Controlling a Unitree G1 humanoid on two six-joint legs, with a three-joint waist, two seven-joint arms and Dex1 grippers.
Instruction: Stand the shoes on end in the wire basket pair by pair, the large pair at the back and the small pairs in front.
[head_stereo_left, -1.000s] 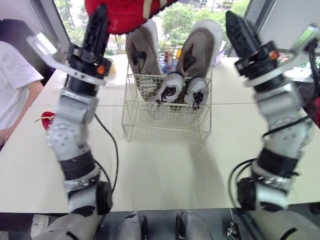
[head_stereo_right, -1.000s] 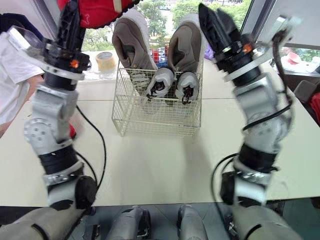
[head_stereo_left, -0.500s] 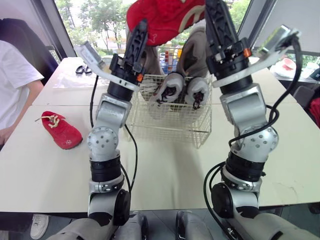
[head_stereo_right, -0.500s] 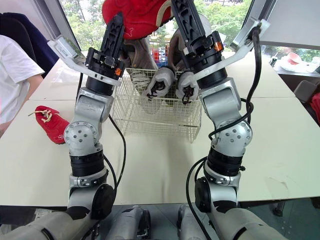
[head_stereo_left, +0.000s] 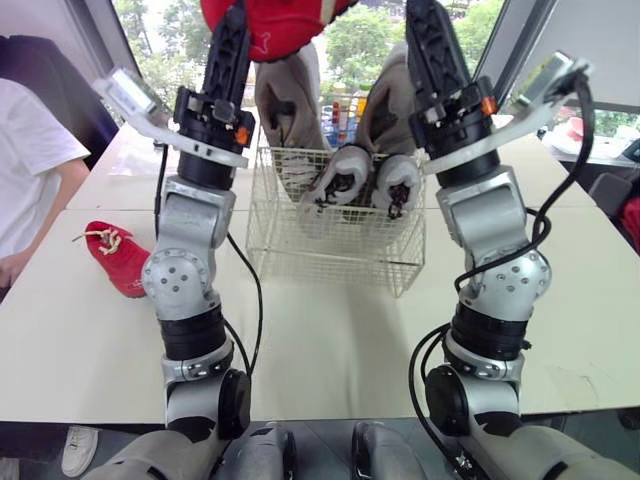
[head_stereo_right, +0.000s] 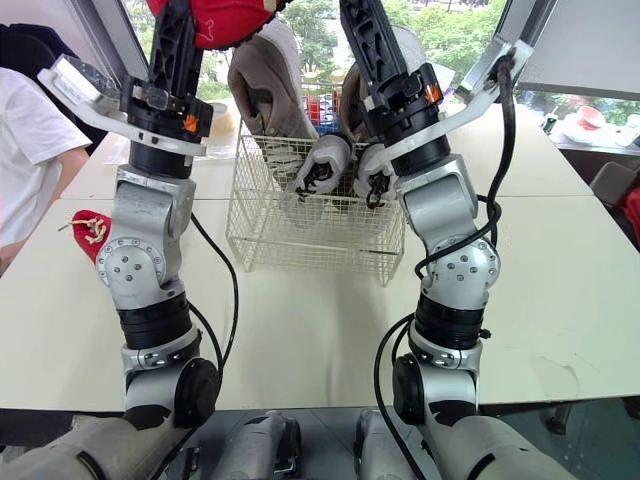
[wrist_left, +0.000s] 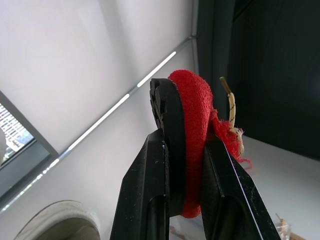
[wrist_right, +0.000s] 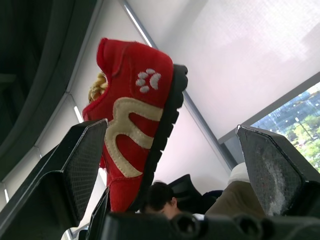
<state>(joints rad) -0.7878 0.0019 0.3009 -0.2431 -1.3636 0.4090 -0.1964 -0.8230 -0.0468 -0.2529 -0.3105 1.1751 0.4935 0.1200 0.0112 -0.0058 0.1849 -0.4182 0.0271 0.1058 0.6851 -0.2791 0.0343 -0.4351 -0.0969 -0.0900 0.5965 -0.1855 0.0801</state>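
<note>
Slippage is looming as the main risk: the left gripper (head_stereo_left: 233, 35) is pinching the red shoe (head_stereo_left: 278, 22) high above the wire basket (head_stereo_left: 330, 250) while the right gripper (wrist_right: 172, 132) is hanging spread beside it. A dropped or twisting shoe could topple the small grey pair (head_stereo_left: 365, 180) in front.

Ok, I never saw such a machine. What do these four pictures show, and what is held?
It is a humanoid robot with two arms, each ending in two black jaws. The two wide pictures come from cameras on its head, looking down over the arms. The other two come from a camera on each wrist, looking along the jaws. On the table stands a wire basket with a large pair on end at the back and a small pair in front. One red shoe lies on the table to the robot's left, near a person. The left jaws are shut on the other red shoe; the right jaws are open.
</note>
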